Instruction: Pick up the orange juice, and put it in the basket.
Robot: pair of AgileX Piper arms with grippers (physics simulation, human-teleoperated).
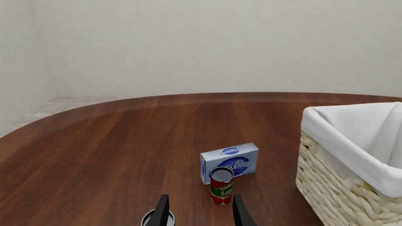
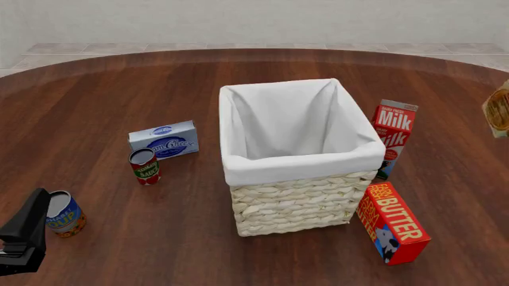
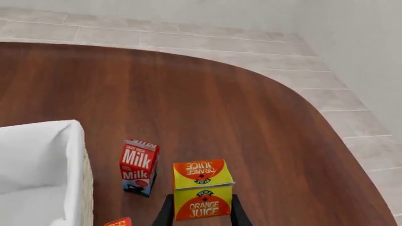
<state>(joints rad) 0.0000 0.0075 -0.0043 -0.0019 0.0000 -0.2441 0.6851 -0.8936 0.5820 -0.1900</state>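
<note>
The right gripper was clamped on the orange juice; a loose grip risked dropping it short of the basket.

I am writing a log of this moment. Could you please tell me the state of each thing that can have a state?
orange juice: upright, held between the right hand's fingers, off the table
right hand: shut on the orange juice
left hand: open, empty
basket: upright, empty
milk carton: standing, closed
butter box: lying flat, closed
tomato sauce can: upright
</note>
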